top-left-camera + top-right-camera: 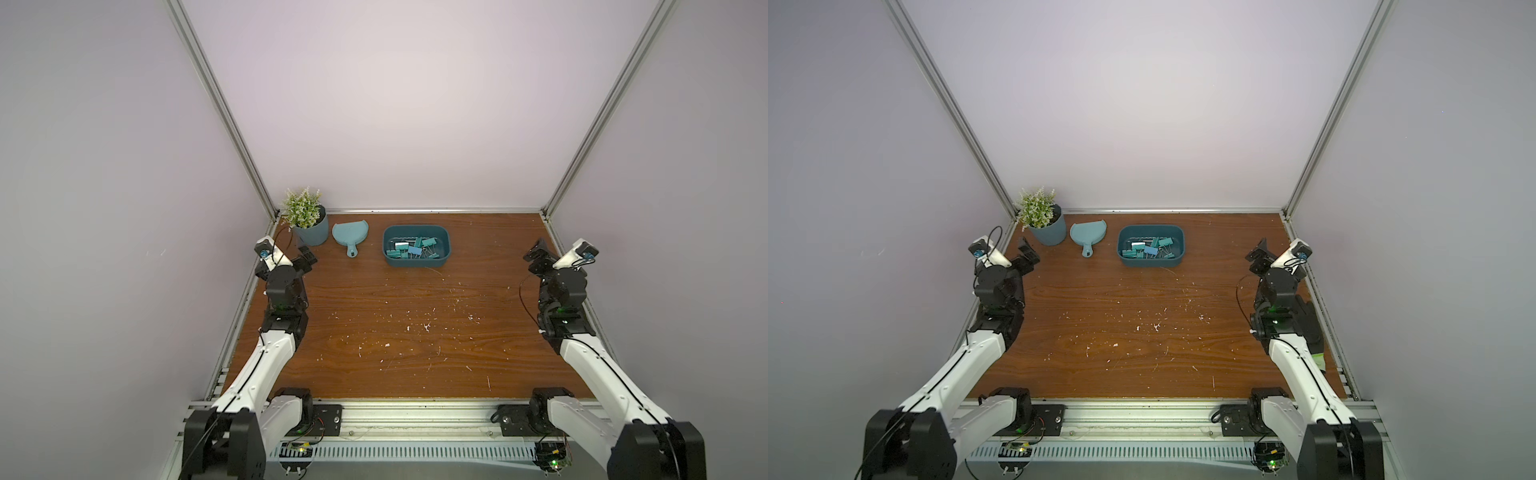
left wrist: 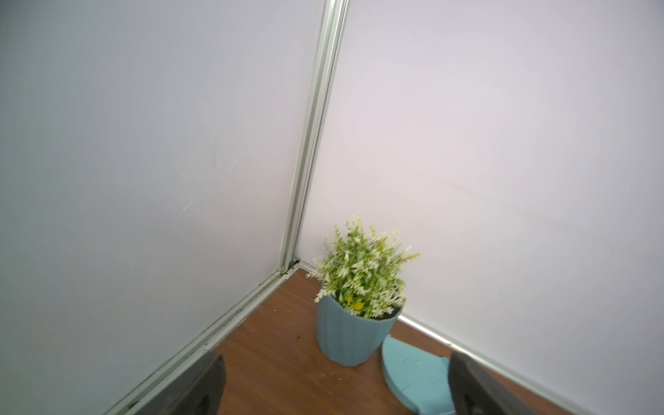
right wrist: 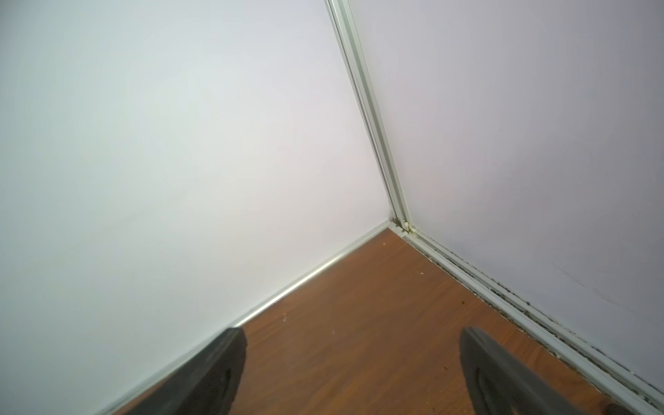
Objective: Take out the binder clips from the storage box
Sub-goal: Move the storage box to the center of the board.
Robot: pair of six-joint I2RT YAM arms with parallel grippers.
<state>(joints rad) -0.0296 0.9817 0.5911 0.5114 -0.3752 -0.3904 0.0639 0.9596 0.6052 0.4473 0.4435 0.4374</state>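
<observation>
So nothing is out yet: the binder clips lie heaped in the storage box near the back wall, while your left gripper and right gripper hang wide open and empty at either side of the table. Next, bring one arm over the low rim onto a single clip. You have bare wood in front for setting down, though the dustpan crowds the box's left side.

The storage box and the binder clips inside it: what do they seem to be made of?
The storage box looks like moulded plastic: matte dark teal, rounded corners, smooth walls. The binder clips seem painted metal, teal plus one light blue, with thin silvery wire handles; too small to be sure.
</observation>
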